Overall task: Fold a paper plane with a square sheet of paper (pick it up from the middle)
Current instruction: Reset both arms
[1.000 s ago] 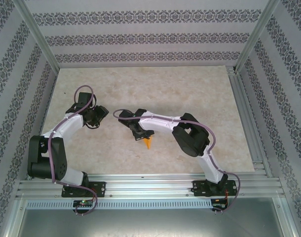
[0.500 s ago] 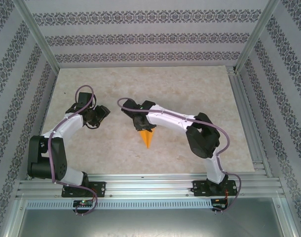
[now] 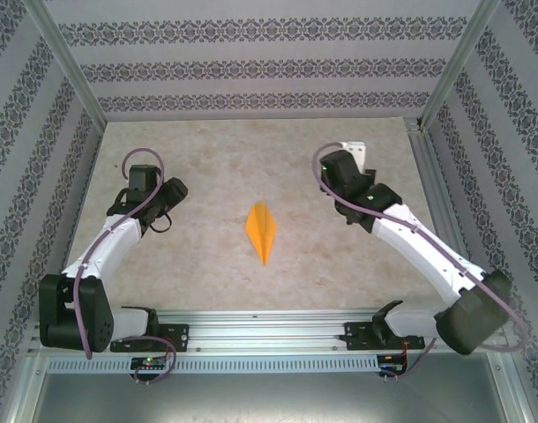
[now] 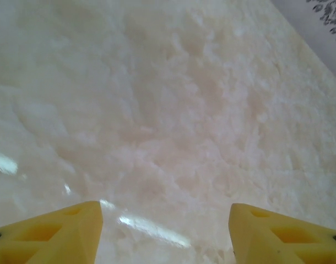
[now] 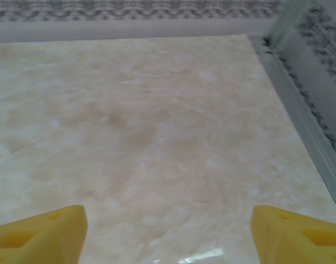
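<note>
My left fingers (image 4: 52,234) stood apart with nothing between them but bare, pale marbled worktop (image 3: 207,150). My right fingers (image 5: 41,234) were spread wide too, holding nothing, with the worktop running out beyond them to the patterned back wall (image 5: 129,10) and the metal rail (image 5: 300,99) on the right. The paper plane (image 3: 261,231) lay flat on the worktop, about midway between my two arms and well apart from both. Its long pointed end faced the near edge, where my bases were bolted.
</note>
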Controlling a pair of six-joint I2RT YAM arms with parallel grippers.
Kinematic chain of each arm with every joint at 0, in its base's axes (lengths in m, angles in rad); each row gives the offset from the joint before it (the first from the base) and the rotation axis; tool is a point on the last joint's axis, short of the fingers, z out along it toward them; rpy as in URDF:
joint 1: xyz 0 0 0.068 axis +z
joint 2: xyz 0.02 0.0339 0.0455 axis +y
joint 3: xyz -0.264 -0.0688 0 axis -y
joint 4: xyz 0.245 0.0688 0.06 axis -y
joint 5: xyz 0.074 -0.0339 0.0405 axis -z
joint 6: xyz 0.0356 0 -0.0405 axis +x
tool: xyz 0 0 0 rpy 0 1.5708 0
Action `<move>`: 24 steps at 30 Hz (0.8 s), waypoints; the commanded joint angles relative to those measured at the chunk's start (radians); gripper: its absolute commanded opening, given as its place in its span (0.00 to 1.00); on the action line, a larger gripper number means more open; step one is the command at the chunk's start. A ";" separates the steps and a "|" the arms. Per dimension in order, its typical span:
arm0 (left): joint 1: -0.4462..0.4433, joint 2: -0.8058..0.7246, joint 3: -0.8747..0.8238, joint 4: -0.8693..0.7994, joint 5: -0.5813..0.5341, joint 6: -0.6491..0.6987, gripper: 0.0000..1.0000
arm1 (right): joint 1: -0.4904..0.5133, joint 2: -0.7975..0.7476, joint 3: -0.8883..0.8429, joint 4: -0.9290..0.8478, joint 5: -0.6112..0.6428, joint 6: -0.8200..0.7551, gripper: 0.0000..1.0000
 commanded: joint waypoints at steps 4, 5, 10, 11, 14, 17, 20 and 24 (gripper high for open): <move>0.005 0.022 -0.087 0.262 -0.313 0.275 0.87 | -0.260 -0.086 -0.417 0.619 -0.102 -0.228 0.98; 0.002 0.035 -0.107 0.313 -0.345 0.328 0.89 | -0.300 -0.060 -0.447 0.672 -0.153 -0.261 0.98; -0.008 0.090 -0.181 0.534 -0.372 0.504 0.93 | -0.411 0.159 -0.476 0.818 -0.244 -0.297 0.98; -0.013 0.106 -0.183 0.569 -0.362 0.543 0.93 | -0.417 0.178 -0.463 0.831 -0.262 -0.304 0.98; -0.025 0.148 -0.151 0.560 -0.328 0.619 0.92 | -0.423 0.219 -0.468 0.980 -0.337 -0.345 0.98; -0.043 0.169 -0.214 0.688 -0.340 0.687 0.92 | -0.442 0.269 -0.525 1.211 -0.396 -0.391 0.98; -0.041 0.187 -0.312 0.897 -0.283 0.744 0.93 | -0.500 0.260 -0.537 1.216 -0.502 -0.345 0.98; -0.044 0.253 -0.371 1.052 -0.209 0.781 0.91 | -0.544 0.241 -0.648 1.398 -0.616 -0.329 0.98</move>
